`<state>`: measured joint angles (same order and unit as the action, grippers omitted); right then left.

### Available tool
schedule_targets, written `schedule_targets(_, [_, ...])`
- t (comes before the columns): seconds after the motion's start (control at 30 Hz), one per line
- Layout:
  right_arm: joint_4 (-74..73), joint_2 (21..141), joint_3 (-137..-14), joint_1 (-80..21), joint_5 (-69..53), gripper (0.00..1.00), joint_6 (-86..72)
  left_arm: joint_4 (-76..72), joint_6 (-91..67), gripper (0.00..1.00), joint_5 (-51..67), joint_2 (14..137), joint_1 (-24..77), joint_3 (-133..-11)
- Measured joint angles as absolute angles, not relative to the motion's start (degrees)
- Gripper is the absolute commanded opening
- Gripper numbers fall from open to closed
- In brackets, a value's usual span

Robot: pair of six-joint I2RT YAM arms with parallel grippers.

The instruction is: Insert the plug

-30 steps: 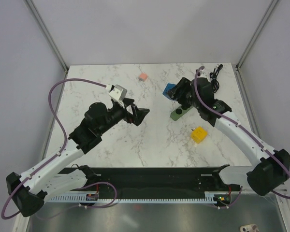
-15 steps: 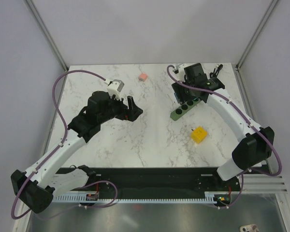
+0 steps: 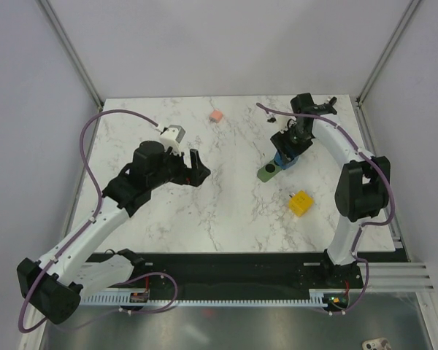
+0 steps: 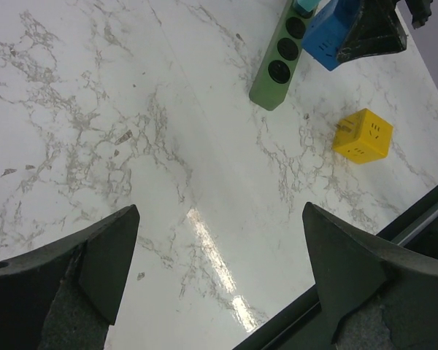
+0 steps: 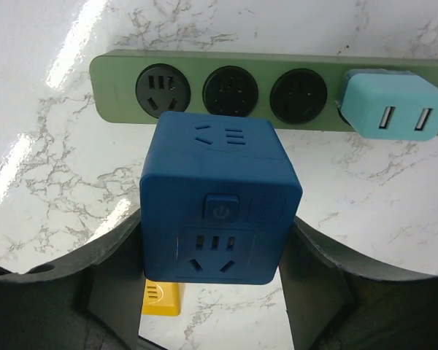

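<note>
A dark blue cube plug (image 5: 219, 211) is clamped between my right gripper's (image 5: 212, 262) fingers, its socket face toward the camera. It hangs over the green power strip (image 5: 117, 87), near the three free black sockets; I cannot tell whether they touch. From above, the blue plug (image 3: 283, 159) covers the middle of the strip (image 3: 266, 173). My left gripper (image 3: 193, 166) is open and empty over bare marble left of the strip. In its own view the left gripper (image 4: 219, 270) faces the strip (image 4: 281, 62) and blue plug (image 4: 327, 38).
A light blue USB adapter (image 5: 396, 106) sits in the strip's end socket. A yellow cube plug (image 3: 301, 203) lies near the strip's front right. A pink cube (image 3: 217, 115) sits at the back and a black cable (image 3: 325, 109) at the back right corner.
My right gripper has moved down and to the right, carrying the blue plug from beyond the strip's left side to over the strip. My left gripper drew back slightly to the left.
</note>
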<state>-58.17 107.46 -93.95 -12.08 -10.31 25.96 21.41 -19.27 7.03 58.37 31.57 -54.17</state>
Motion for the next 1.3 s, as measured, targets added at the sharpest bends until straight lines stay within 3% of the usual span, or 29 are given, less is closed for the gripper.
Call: schedule_targets(1.3, [-53.78, 113.54, -97.12, -10.96, -12.29, 0.00, 29.19, 22.31, -18.55, 1.00, 3.84, 54.46, 31.57, -53.41])
